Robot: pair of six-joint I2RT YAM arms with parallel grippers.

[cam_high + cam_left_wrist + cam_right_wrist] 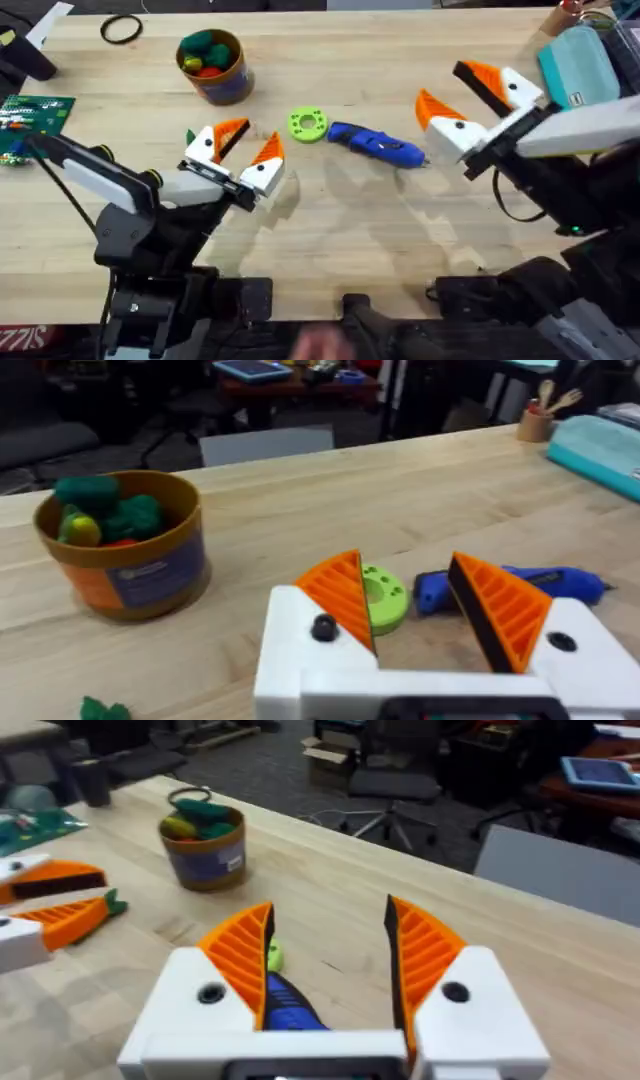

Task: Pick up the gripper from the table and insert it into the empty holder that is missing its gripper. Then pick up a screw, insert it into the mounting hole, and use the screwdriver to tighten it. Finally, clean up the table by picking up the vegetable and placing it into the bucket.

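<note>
- Table (350, 240): no holder or screw visible, so can't judge the insert/screw steps.
- Left gripper (240, 152) & right gripper (458, 92): both spread wide, holding nothing.
- Bucket (212, 66) far left, already w/ toy veg inside.
- Screwdriver (376, 144) lying mid-table, by green disc (307, 125).
- Vegetable (103, 710) on table beside left gripper; cleanup not done.
</note>
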